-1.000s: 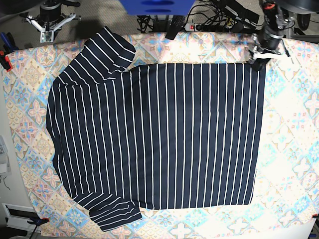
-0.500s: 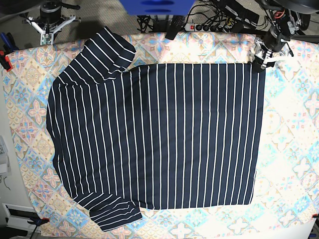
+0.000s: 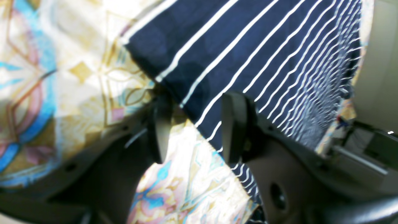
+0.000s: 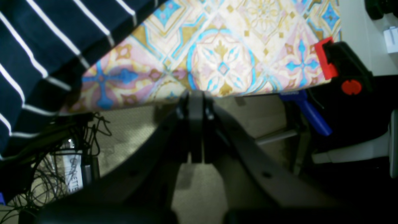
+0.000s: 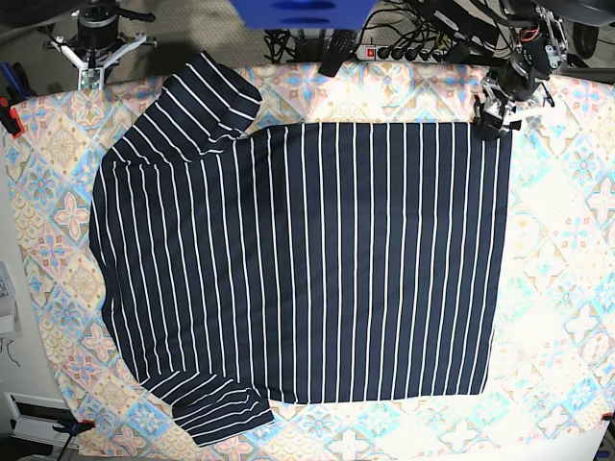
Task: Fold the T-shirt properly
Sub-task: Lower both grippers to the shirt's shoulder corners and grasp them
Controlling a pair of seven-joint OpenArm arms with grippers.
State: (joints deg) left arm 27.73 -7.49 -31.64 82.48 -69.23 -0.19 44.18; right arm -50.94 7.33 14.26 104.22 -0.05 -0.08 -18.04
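Flatly spread across the pastel floral-tile cloth (image 5: 562,288): the T-shirt (image 5: 307,259), soft dark navy fabric ruled with thin white evenly spaced stripes, body a broad near-rectangle, both short sleeves fanned out at one end, hem straight at the other. Parked over the shirt's hem corner at the far edge of the cloth, the left gripper (image 5: 498,117), jaws parted and released, nothing pinched between them. Seen from the left wrist, two matte dark fingers (image 3: 233,127), blunt and paddle-shaped, standing apart; between them a wedge of glossy patterned cloth and the striped hem edge running diagonally past the right-hand finger. Ahead of the fingertips, the shirt's squared corner (image 3: 146,46), lying flat, smooth near the fingers, the stripes blurring to ripples farther out. Seen from the right wrist, the right gripper (image 4: 196,96), slim black fingers clenched flat against each other, empty, hanging just off the table edge. Beyond those fingertips, the cloth's tiled blue, pink and gold medallions; to the left of the fingers, a draped fold of striped sleeve (image 4: 37,49); to the right, a red-and-black clamp (image 4: 337,67) biting the cloth's edge. Below the fingers, pale carpet and tangled dark cables (image 4: 62,140).
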